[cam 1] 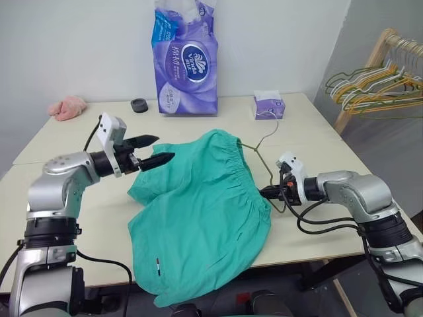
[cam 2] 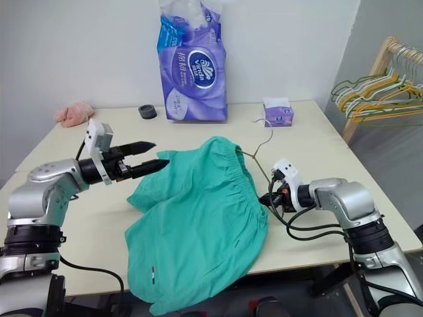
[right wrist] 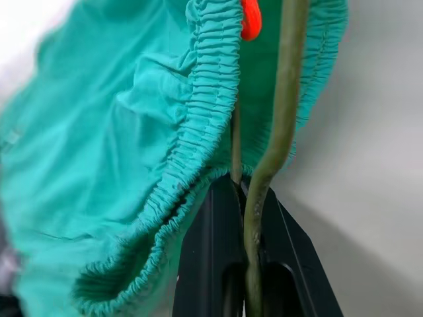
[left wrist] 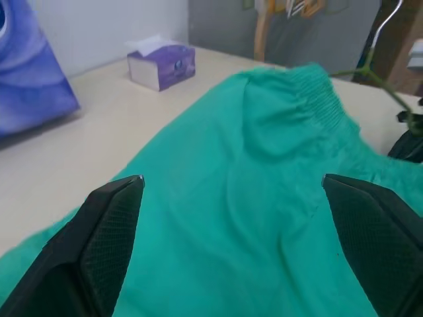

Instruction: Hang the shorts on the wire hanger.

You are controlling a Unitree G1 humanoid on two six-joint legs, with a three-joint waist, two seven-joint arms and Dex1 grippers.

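The teal-green shorts (cam 1: 198, 218) lie spread on the table, waistband toward the far right, and their lower part hangs over the front edge. The thin olive wire hanger (cam 1: 263, 165) runs along the waistband, with its hook (cam 1: 268, 132) sticking up in the air. My right gripper (cam 1: 268, 192) is shut on the wire hanger (right wrist: 281, 119) right beside the gathered waistband (right wrist: 205, 99). My left gripper (cam 1: 165, 147) hovers at the shorts' left side, open, nothing between its fingers (left wrist: 106, 231); the teal fabric (left wrist: 251, 198) lies beyond them.
A big purple tissue pack (cam 1: 187, 66), a small tissue box (cam 1: 268, 105), a black ring (cam 1: 139, 105) and a pink cloth (cam 1: 67, 107) sit along the table's far side. A wooden rack with bunched hangers (cam 1: 377, 82) stands to the right.
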